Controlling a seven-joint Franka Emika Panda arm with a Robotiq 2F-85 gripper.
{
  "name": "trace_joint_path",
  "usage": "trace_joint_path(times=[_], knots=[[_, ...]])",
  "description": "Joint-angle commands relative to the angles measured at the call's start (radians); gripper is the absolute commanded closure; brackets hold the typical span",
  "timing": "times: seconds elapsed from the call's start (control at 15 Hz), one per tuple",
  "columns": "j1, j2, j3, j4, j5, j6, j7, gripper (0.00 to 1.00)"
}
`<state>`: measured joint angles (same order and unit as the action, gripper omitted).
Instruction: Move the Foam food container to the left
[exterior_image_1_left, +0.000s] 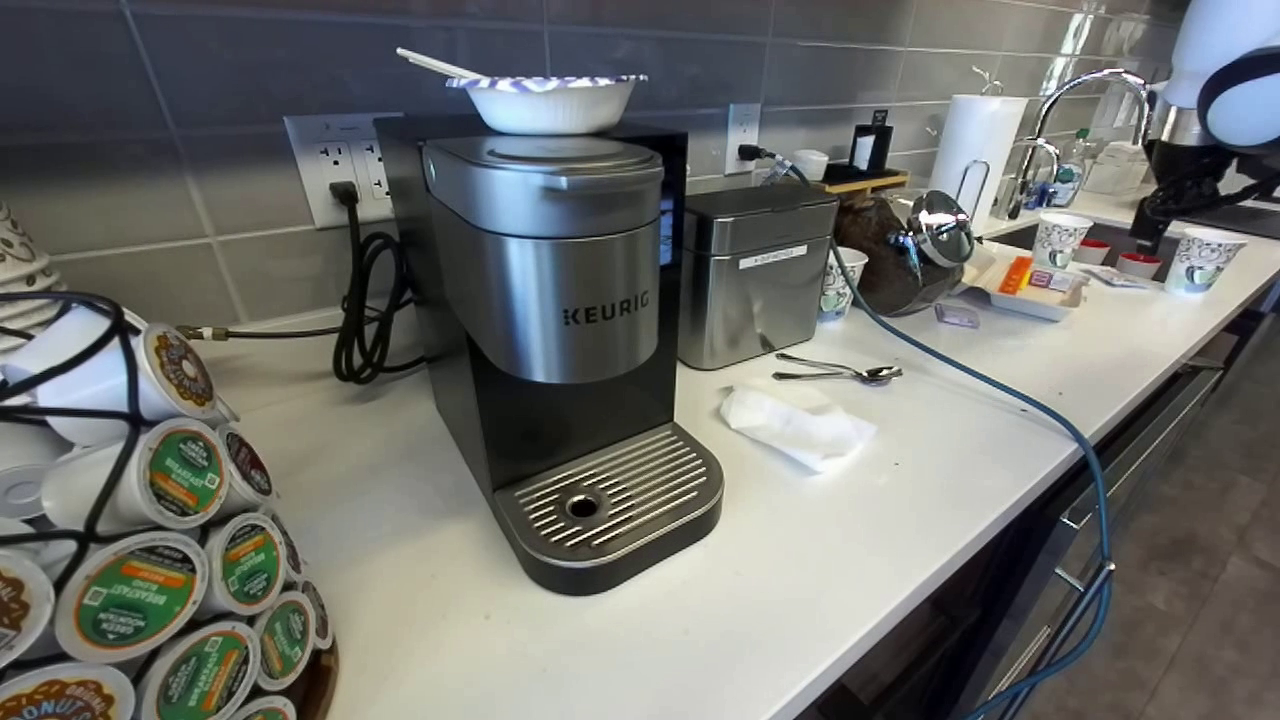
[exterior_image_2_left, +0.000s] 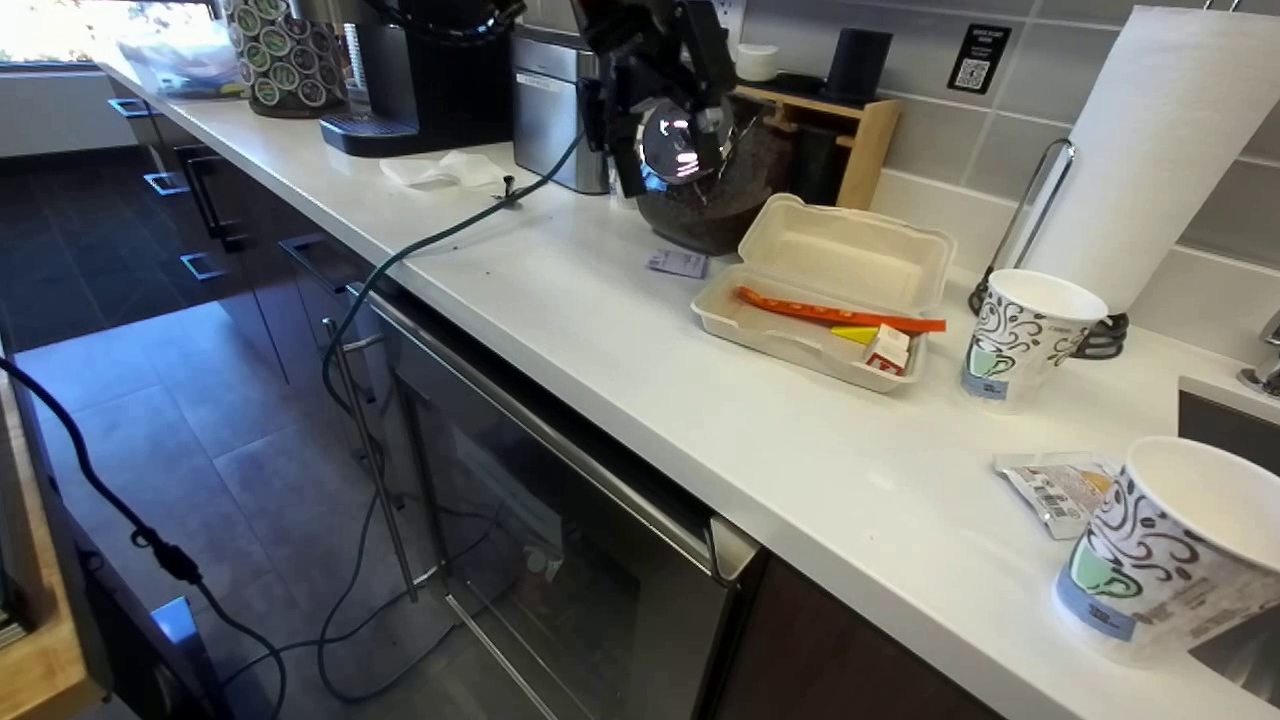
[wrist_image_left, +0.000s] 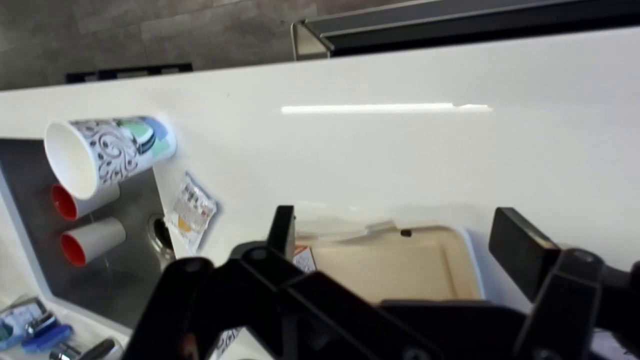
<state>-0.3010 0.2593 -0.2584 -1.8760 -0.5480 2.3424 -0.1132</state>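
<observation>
Counter (exterior_image_2_left: 590, 300) holds foam container (exterior_image_2_left: 838, 272) — gripper (wrist_image_left: 400, 235) spread above.

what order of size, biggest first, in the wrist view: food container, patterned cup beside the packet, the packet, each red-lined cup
1. Food container, even with part of it hidden
2. Patterned cup
3. Packet and each red-lined cup: too alike to rank, and one of those cups is partly covered

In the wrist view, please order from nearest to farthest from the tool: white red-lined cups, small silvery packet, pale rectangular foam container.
1. Pale rectangular foam container: framed by the open tool.
2. Small silvery packet: left, beside the sink.
3. White red-lined cups: farther left, in the sink; these two too close to call.
</observation>
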Motion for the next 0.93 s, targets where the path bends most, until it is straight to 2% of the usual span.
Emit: trace_joint_path(times=[0.0, 0.27, 0.53, 0.87], knots=[[0.002, 0.177, 0.003, 0.166, -0.004, 0.120, -0.085, 0.00], [-0.037, 0.320, 0.091, 0.304, 0.136, 0.209, -0.317, 0.00], [-0.072, 0.426, 0.170, 0.415, 0.261, 0.149, -0.476, 0.00], [-0.057, 0.536, 0.131, 0.514, 0.228, 0.169, -0.497, 0.00]])
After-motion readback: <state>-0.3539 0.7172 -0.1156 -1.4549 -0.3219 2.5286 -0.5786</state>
